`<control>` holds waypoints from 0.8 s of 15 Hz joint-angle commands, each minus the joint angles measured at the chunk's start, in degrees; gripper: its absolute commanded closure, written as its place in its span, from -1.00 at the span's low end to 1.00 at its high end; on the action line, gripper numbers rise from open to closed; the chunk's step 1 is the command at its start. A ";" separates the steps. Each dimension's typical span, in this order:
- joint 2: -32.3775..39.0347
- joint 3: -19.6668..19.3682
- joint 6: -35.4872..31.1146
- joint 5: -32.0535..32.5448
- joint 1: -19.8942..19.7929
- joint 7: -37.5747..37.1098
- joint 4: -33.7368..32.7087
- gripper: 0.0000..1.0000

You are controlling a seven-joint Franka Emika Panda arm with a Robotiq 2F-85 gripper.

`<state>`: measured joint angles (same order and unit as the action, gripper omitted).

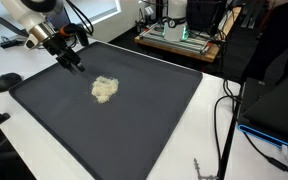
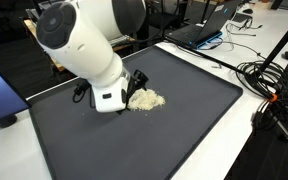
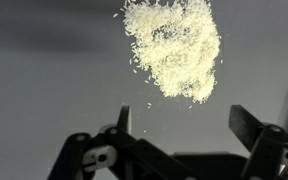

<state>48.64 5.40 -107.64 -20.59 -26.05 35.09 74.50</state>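
**A:** What is on the far left in an exterior view?

**B:** A white table (image 1: 34, 150) with a small black computer mouse (image 1: 7, 81) lying on it. Just right of the mouse, a gripper (image 1: 74, 62) hangs over the left part of a big dark mat (image 1: 144, 130).

**A:** Is the gripper holding anything?

**B:** No. Its jaws are spread wide and empty. In the wrist view the two fingers (image 3: 246, 125) have only bare mat between them.

**A:** What comes next?

**B:** A small loose heap of rice (image 1: 105, 88) lies on the mat, just right of the gripper and clear of its fingertips. In the wrist view the rice lies ahead of the spread jaws, with stray grains around its edge.

**A:** And further right?

**B:** Past the mat's edge, black cables (image 1: 224, 110) trail across the table. Beyond them is a laptop (image 1: 274, 115).
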 commanded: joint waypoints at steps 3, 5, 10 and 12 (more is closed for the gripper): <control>-0.79 0.73 -0.84 -5.62 -3.14 7.56 4.14 -1.00; -2.02 1.05 -2.77 -8.00 -4.23 10.94 7.49 -1.00; -6.92 0.23 -8.87 -12.26 -5.25 19.73 17.56 -1.00; -9.72 -0.27 -11.77 -13.66 -5.50 22.50 21.91 -1.00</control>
<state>45.46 5.41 -115.07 -31.01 -30.59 52.58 87.13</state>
